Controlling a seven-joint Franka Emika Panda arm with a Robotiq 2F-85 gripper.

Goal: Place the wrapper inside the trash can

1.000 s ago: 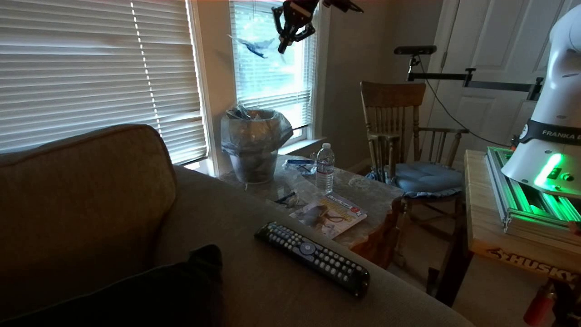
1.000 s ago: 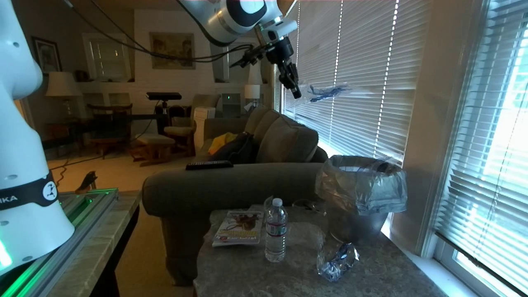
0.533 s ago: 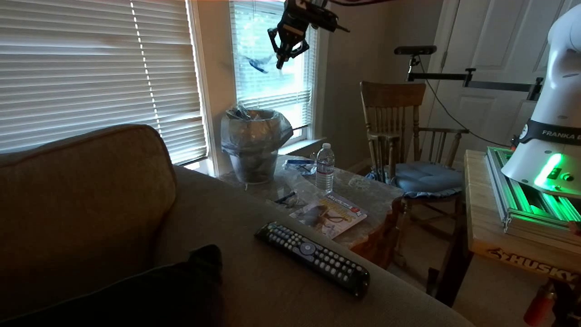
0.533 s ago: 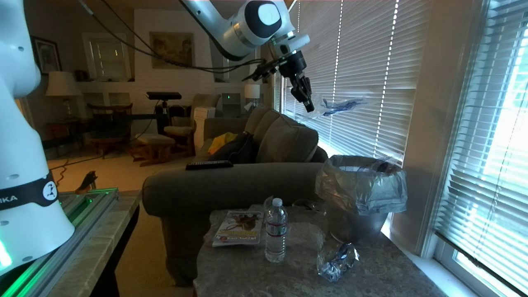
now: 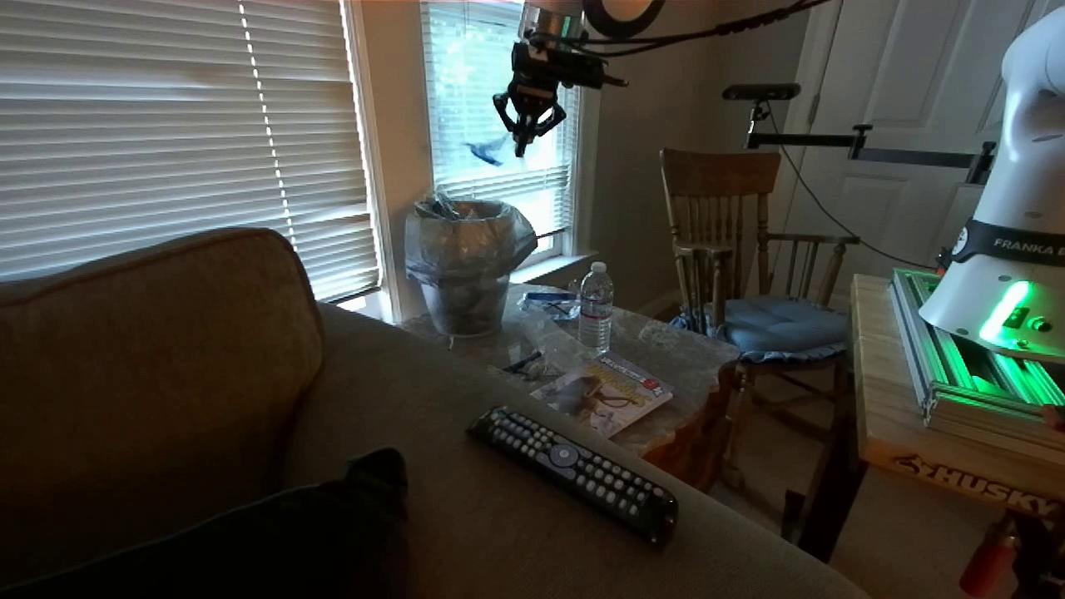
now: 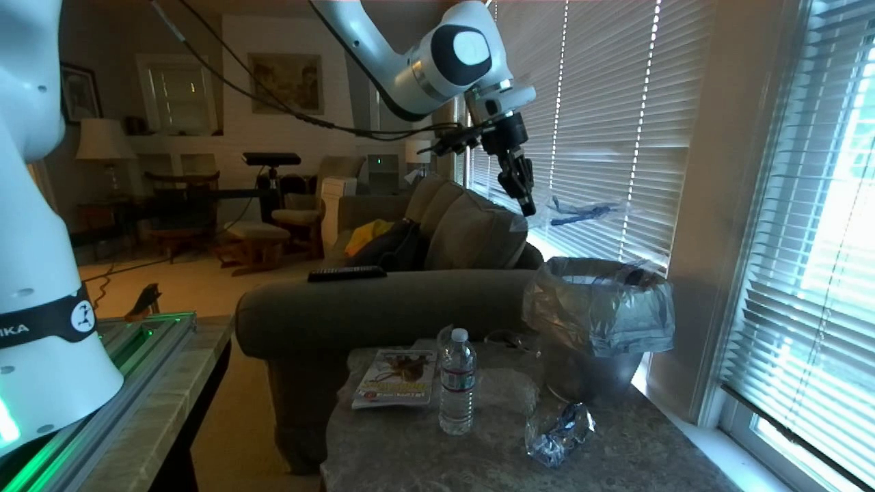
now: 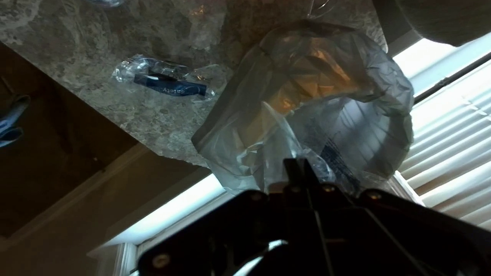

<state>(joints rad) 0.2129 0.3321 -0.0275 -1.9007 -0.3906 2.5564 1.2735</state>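
Observation:
The wrapper is a clear, crinkly plastic piece with dark blue print. It hangs from my gripper's fingertips in both exterior views point(image 5: 487, 152) point(image 6: 581, 214) and in the wrist view point(image 7: 338, 164). My gripper point(image 5: 521, 148) is shut on its edge; the gripper also shows in an exterior view point(image 6: 528, 208) and in the wrist view point(image 7: 298, 163). The trash can, lined with a puffy silvery-grey bag, stands on the stone-topped table in both exterior views point(image 5: 466, 266) point(image 6: 601, 318). In the wrist view its open mouth point(image 7: 368, 126) lies beyond the fingertips. The wrapper is above the rim.
A second crumpled clear-and-blue package point(image 6: 560, 434) lies on the table by the can. A water bottle point(image 6: 458, 383) and a magazine point(image 6: 396, 377) are also on it. The sofa arm point(image 6: 383, 307) with the remote control point(image 5: 574, 470) borders the table. Window blinds point(image 6: 615, 137) stand behind the can.
My gripper has come down with the wrapper still held, getting closer to the trash can's mouth. The can and the things on the table have not moved.

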